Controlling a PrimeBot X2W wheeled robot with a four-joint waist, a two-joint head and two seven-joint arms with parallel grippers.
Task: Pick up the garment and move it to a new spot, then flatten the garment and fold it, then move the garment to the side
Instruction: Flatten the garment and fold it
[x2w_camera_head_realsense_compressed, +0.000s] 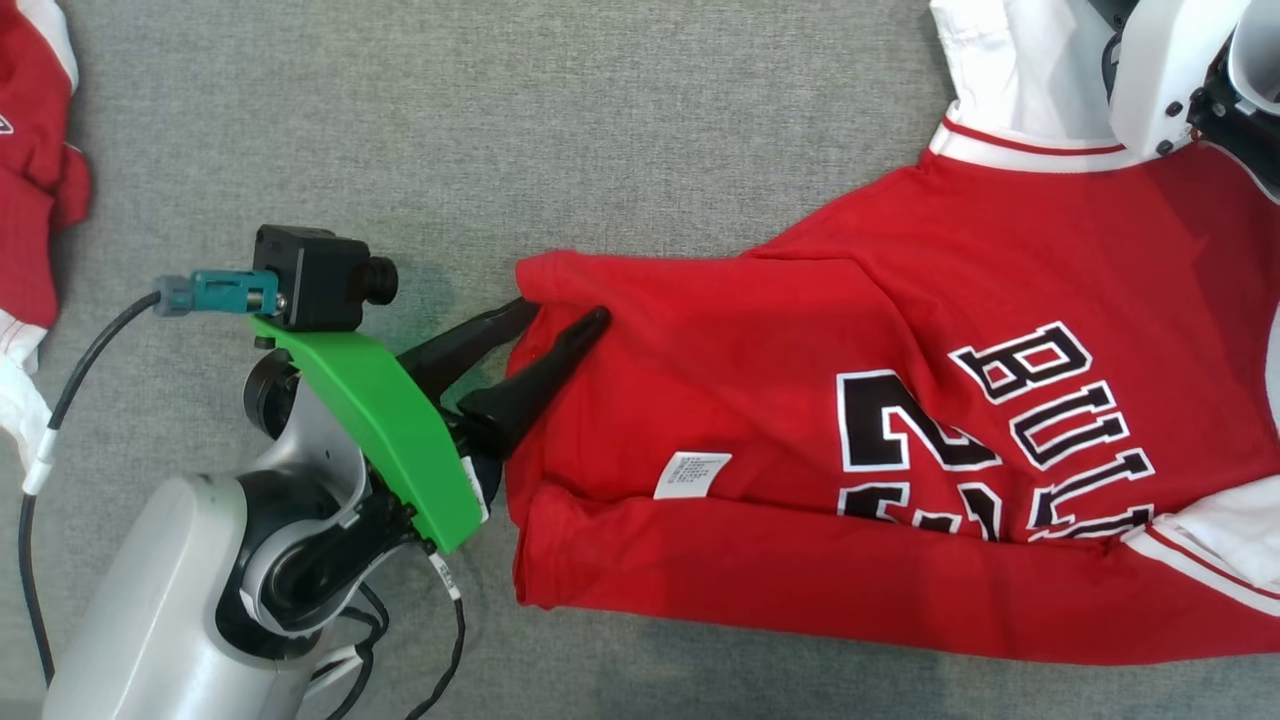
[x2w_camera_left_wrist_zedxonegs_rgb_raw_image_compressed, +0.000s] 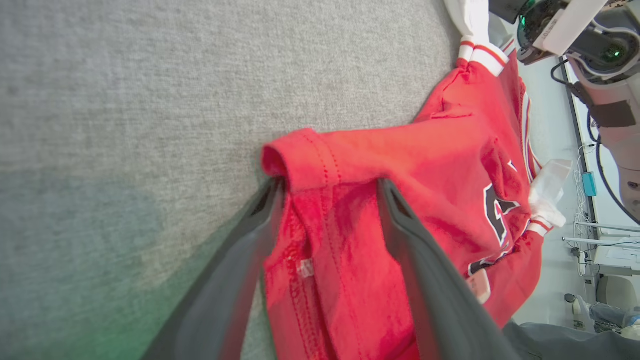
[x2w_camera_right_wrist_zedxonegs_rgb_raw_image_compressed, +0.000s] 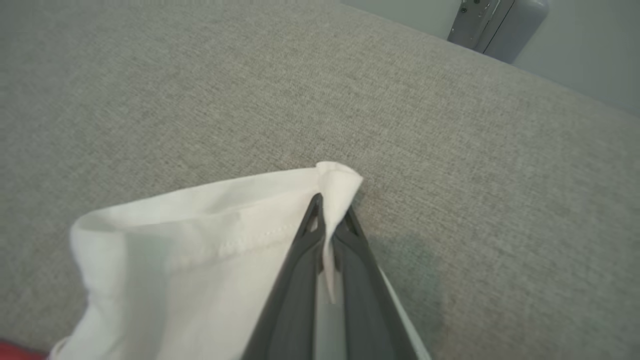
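The jersey (x2w_camera_head_realsense_compressed: 800, 400) is red with white sleeves, black white-edged lettering and a small white tag (x2w_camera_head_realsense_compressed: 692, 473). It lies spread, partly folded, on the grey surface (x2w_camera_head_realsense_compressed: 500, 120), toward the right in the head view. The left gripper (x2w_camera_head_realsense_compressed: 565, 312) stands wide at its hem corner, with one finger on top of the red cloth and the other at the edge, perhaps beneath it. The right gripper (x2w_camera_right_wrist_zedxonegs_rgb_raw_image_compressed: 331, 206) is pinched tight on a white sleeve (x2w_camera_right_wrist_zedxonegs_rgb_raw_image_compressed: 200, 225) corner.
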